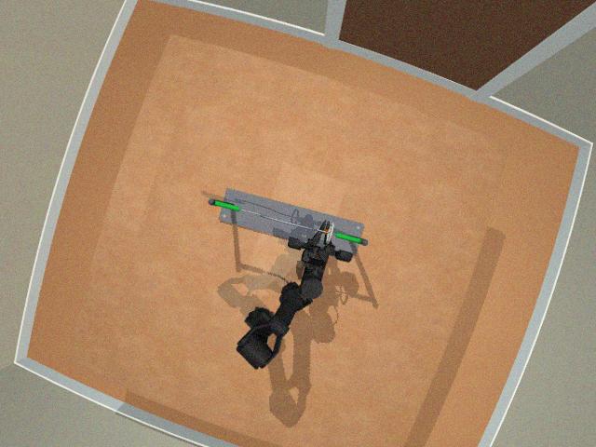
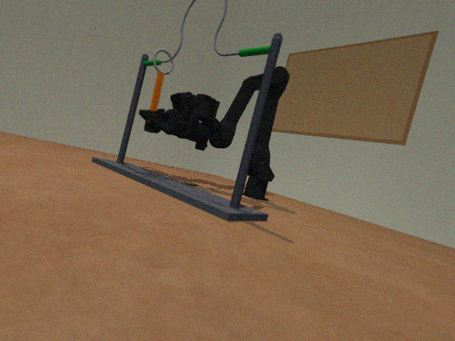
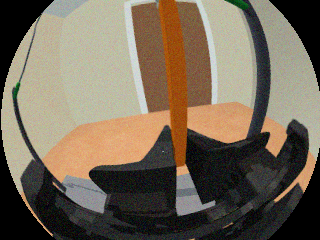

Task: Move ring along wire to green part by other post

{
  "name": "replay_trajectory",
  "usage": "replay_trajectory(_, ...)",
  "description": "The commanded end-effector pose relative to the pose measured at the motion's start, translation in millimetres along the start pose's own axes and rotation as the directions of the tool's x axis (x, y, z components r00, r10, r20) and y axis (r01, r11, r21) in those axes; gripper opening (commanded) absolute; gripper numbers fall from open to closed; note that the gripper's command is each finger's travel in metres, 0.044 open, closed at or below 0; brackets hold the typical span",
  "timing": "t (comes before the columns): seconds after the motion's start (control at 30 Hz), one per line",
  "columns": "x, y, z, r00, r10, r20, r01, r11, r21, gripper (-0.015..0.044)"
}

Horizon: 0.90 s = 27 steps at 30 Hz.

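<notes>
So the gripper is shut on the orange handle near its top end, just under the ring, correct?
Not the top end. In the exterior view the gripper is shut on the orange handle at its bottom end, well below the ring.

The grey wire loops out past the exterior view's top edge.

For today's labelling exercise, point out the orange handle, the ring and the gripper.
orange handle [image 2: 157, 91], exterior view, middle of the shaft.
ring [image 2: 163, 62], exterior view, lower rim of the hoop.
gripper [image 3: 179, 160], wrist view, between the fingertips clamping the handle.
</notes>
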State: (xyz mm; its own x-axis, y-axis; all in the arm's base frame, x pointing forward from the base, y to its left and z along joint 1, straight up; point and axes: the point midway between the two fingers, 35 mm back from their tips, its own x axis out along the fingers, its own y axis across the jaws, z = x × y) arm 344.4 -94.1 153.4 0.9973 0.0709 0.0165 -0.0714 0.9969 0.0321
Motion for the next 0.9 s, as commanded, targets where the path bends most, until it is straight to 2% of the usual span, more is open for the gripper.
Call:
replay_trajectory(0.0, -1, 9, 0, 1.0, 0.001, 0.003, -0.001, 1.0, 0.027, -0.015)
replay_trajectory(0.47, 0, 46, 4, 1.0, 0.002, 0.004, -0.003, 0.976, 0.216, -0.015)
replay_trajectory(0.87, 0, 86, 18, 1.0, 0.006, 0.001, -0.006, 0.898, 0.441, -0.015)
